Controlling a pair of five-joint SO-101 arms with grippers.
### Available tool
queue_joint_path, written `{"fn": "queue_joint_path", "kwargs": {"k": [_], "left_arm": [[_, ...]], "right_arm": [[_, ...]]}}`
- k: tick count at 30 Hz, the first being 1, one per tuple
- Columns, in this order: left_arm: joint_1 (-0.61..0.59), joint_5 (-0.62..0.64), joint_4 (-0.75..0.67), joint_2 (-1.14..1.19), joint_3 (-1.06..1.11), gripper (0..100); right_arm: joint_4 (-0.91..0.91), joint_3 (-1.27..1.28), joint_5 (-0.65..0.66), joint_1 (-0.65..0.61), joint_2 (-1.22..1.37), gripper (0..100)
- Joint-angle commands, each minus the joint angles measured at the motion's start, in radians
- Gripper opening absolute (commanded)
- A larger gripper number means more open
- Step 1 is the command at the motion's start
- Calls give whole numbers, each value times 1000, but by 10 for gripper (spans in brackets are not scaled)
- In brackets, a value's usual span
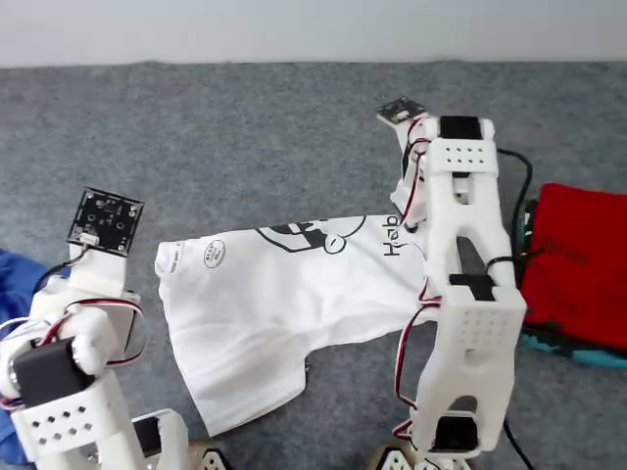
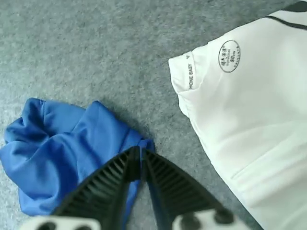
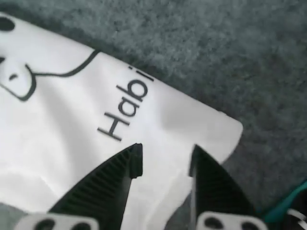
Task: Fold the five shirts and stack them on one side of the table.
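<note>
A white shirt (image 1: 284, 304) with black print lies partly folded in the middle of the grey table. Its collar label end (image 2: 225, 57) points toward the left arm, and its printed corner (image 3: 144, 115) lies under the right arm. My right gripper (image 3: 165, 160) hovers open just above that corner, nothing between its fingers. My left gripper (image 2: 142, 160) is shut and empty above the edge of a crumpled blue shirt (image 2: 62, 148), which shows at the table's left edge (image 1: 15, 284). A red shirt (image 1: 578, 264) lies folded on top of a teal one (image 1: 563, 348) at the right.
The grey carpet-like tabletop (image 1: 245, 137) stretches bare behind the white shirt. The right arm's white links (image 1: 465, 294) stand over the shirt's right end, between it and the red stack.
</note>
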Motion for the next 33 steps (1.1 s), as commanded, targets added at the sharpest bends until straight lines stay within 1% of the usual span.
{"fn": "queue_joint_path", "kwargs": {"k": [1,4,9,13,15,19,23,26,28,30,33], "left_arm": [[-31,0,-51,-5,19,13],[-66,0,-77,-5,51,13],[-114,-2,-101,-5,88,13],[-124,-49,-100,-5,90,13],[-124,-64,-98,-11,88,13],[-126,-71,-92,-12,82,13],[-126,-68,-92,-12,76,13],[-126,-66,-63,-12,35,13],[-132,-66,-55,-12,16,13],[-187,-66,-60,-5,10,13],[-304,-68,-64,-2,31,14]], "right_arm": [[-41,-44,-21,1,42,67],[-108,-44,5,21,107,54],[-252,-54,146,74,179,54],[-297,-167,198,70,199,54],[-275,-230,198,54,205,54],[-143,-304,199,28,200,54],[47,-397,196,-2,196,50],[208,-493,196,-44,197,50],[211,-496,181,-61,186,40],[209,-462,175,-68,139,17],[209,-338,199,-108,48,9]]}}
